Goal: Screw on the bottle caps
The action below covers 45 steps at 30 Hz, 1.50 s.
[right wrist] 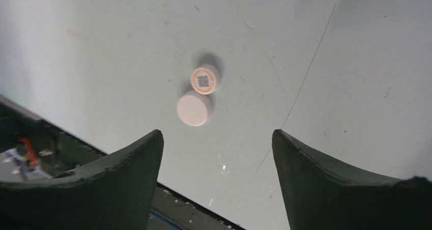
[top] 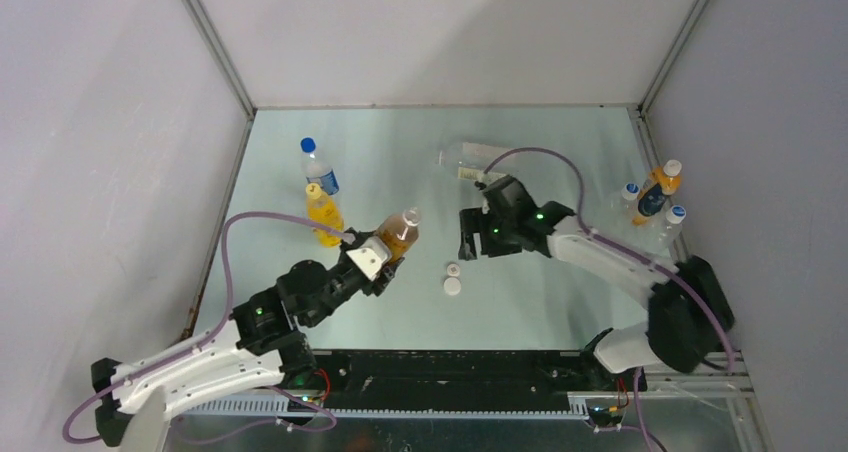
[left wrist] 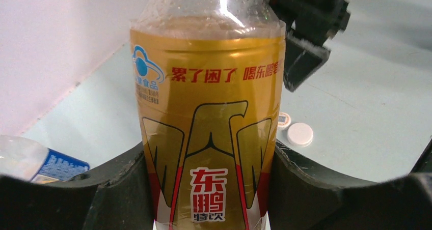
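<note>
The white-and-black left arm [top: 190,367] rises from the near left edge of the pale desk [top: 400,142] and reaches toward the centre. On the far left of the desk stands a slim clear water bottle with a blue label and blue cap [top: 318,168]. Just nearer stands an orange-drink bottle with a yellow cap [top: 323,216]. Whether these two touch cannot be told.

To their right, the left hand [top: 385,256] is clamped on the small plastic brown-drink bottle with the red-and-gold label [left wrist: 209,138]. Its black fingers [left wrist: 122,194] press both sides of the lower label. In the top view this bottle leans toward the far right.

Further right, near the desk centre, two small round white plastic screw caps lie just beside each other. One bears a printed square mark [right wrist: 205,79]. The other is plain [right wrist: 194,108] and lies nearer.

The right hand [top: 470,242] hangs above the desk just right of the caps. Its jaws are spread wide and hold nothing.

Beyond it, at far centre, a wide clear colourless plastic bottle [top: 472,155] lies on its side.

A group of small bottles [top: 655,197] stands at the far right edge.
</note>
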Tool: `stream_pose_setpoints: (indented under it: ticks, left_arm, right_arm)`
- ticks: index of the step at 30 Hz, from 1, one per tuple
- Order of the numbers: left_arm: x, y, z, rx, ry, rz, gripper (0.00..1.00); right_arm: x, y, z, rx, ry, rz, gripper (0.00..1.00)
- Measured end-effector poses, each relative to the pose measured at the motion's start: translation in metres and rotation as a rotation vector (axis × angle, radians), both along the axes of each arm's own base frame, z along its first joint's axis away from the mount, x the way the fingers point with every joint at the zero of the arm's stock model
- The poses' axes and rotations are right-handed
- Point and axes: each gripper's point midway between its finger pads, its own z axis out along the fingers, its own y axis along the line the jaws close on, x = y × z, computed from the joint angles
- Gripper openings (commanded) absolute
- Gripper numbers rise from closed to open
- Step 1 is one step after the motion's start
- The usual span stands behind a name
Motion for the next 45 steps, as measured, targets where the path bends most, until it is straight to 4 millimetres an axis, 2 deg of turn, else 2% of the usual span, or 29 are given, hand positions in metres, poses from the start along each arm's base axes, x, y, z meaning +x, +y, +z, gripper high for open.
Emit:
stream_pose_setpoints:
  ticks: [5,9,12,16,25,30,34,36,39,42,45]
  left_arm:
    - [-0.004,0.014,0.008,0.044,-0.077,-0.016,0.32]
    - [-0.005,0.023,0.012,0.083,-0.134,-0.023,0.31]
    - [-0.006,0.026,0.010,0.095,-0.162,-0.024,0.30]
    - [-0.004,0.026,-0.006,0.141,-0.161,-0.030,0.28]
    - [-0.002,0.024,-0.015,0.183,-0.158,-0.034,0.28]
    - [-0.001,0.024,-0.021,0.202,-0.156,-0.032,0.27]
    - [0.000,0.024,-0.023,0.218,-0.156,-0.033,0.29]
    - [0.001,0.024,-0.025,0.227,-0.154,-0.030,0.29]
    - [0.002,0.023,-0.028,0.242,-0.147,-0.025,0.26]
    - [0.004,0.022,-0.038,0.282,-0.127,-0.023,0.20]
    - [0.005,0.023,-0.050,0.333,-0.099,-0.027,0.19]
  right_arm:
    - [-0.004,0.019,-0.046,-0.129,0.088,0.008,0.64]
    - [-0.002,0.036,-0.067,-0.182,0.117,0.000,0.58]
    - [0.000,0.045,-0.076,-0.204,0.129,-0.008,0.55]
    - [0.004,0.053,-0.083,-0.225,0.135,-0.025,0.51]
    - [0.001,0.055,-0.099,-0.295,0.165,-0.054,0.46]
    - [-0.001,0.058,-0.101,-0.318,0.157,-0.054,0.37]
    - [-0.002,0.058,-0.101,-0.325,0.155,-0.057,0.20]
    - [-0.002,0.058,-0.101,-0.327,0.156,-0.056,0.16]
    - [-0.003,0.056,-0.098,-0.331,0.152,-0.049,0.15]
    - [-0.003,0.056,-0.085,-0.315,0.129,-0.019,0.09]
    - [-0.002,0.062,-0.056,-0.255,0.077,0.031,0.06]
